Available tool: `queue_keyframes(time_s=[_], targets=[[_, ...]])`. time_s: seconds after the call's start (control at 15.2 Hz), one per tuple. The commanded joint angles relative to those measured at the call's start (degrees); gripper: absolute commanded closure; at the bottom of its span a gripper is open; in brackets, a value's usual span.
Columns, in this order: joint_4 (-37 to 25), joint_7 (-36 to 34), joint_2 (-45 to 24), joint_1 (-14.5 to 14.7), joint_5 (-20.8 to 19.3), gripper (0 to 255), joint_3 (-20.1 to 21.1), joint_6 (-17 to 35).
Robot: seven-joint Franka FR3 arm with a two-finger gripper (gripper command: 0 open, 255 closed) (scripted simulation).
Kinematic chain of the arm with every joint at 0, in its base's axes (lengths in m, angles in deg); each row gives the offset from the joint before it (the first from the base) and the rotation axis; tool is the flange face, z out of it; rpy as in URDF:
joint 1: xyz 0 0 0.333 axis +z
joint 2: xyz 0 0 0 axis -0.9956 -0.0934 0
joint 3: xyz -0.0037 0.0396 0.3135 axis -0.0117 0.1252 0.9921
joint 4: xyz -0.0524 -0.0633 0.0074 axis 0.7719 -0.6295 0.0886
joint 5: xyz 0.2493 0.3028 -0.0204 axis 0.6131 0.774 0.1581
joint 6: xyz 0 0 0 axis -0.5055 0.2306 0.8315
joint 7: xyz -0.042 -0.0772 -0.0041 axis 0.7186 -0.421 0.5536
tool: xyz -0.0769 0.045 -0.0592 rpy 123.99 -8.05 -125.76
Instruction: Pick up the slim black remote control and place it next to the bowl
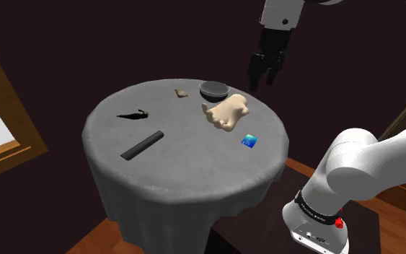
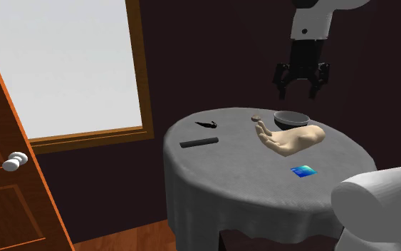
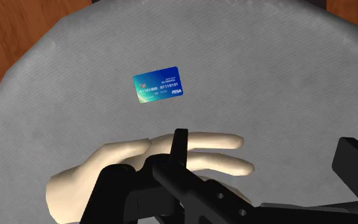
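Approach phase, before any grasp. The black two-finger hand [image 2: 296, 91] hangs in the air above the round, grey-draped worktop [image 1: 187, 180], over the hand model. Its fingers stand apart and hold nothing.

The slim black remote control [image 1: 142, 145] lies flat on the cloth towards the shoulder view's left. It is well apart from the bowl and from the hand, and untouched. Between remote and bowl lie a small black object [image 1: 135, 115] and a small tan object [image 1: 182, 93]. A beige hand model [image 1: 226, 113] rests just beside the bowl, and a blue card [image 3: 158, 85] lies nearer the stand.

In the wrist view the fingers look down on the hand model and the card, so the hand does not appear to be aligned with its target.

The next move probably calls for a traverse across the worktop to a point above the remote. The hand should then turn so the fingers straddle the remote's narrow width, and descend with the fingers kept apart. Since the remote is thin, the fingertips would need to reach almost to the cloth. The open cloth to the bowl's front left looks the freest for placing it.
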Motion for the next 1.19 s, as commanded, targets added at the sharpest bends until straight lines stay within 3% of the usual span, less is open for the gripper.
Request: queue_keyframes(time_s=[0.0,0.66,1.12], targets=[[0.0,0.0,0.0,0.0,0.0,0,0.0,0.0],[3.8,-29.6,-6.8,-2.7,6.9,0,16.9,13.5],[-0.7,-51.4,-19.5,-7.2,5.7,0,28.8,22.6]])
